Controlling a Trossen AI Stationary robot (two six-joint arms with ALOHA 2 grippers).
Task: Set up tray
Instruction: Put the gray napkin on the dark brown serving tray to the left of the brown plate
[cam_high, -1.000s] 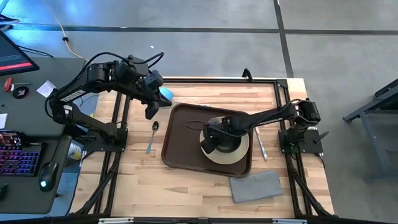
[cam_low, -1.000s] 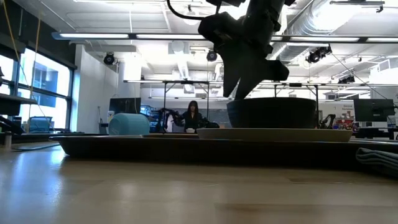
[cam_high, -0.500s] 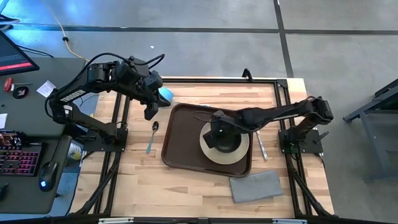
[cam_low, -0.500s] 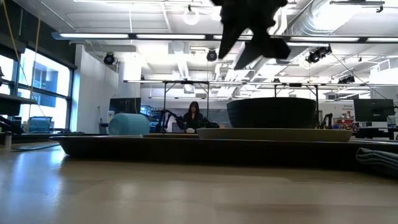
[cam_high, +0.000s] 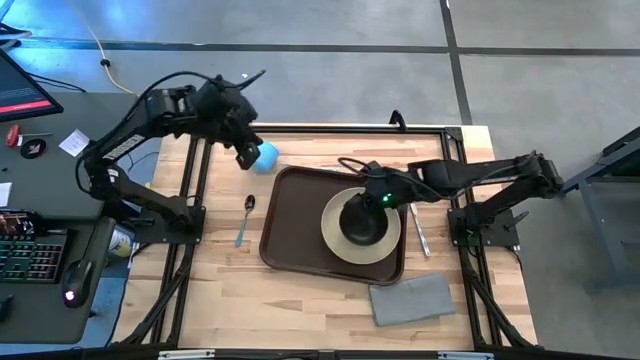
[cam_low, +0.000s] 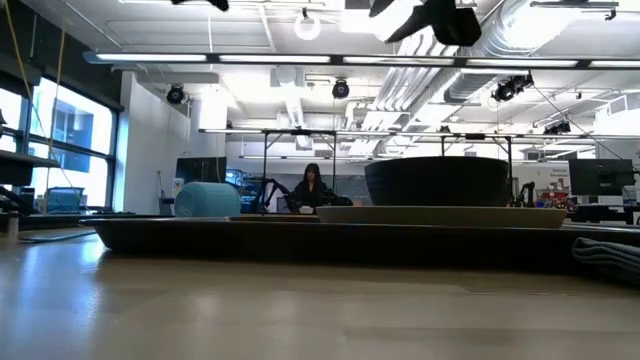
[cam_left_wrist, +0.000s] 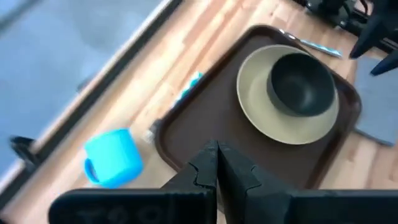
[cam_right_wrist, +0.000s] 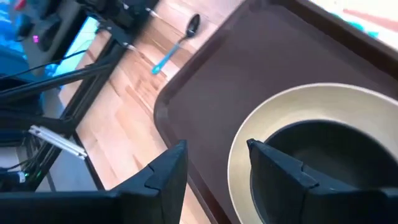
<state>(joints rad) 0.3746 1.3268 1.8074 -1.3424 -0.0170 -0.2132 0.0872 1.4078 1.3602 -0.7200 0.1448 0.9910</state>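
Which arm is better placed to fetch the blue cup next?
Left, probably. The left gripper is shut and hovers high up on the blue cup's side, off the tray. The right gripper is open above the bowl on the plate.

Plate (cam_high: 385, 246): beige, bowl (cam_high: 364, 218) on top
Mug (cam_high: 266, 156): blue, on bench (cam_high: 300, 300)
Spoon (cam_high: 245, 220): blue-handled
Napkin (cam_high: 413, 298): grey
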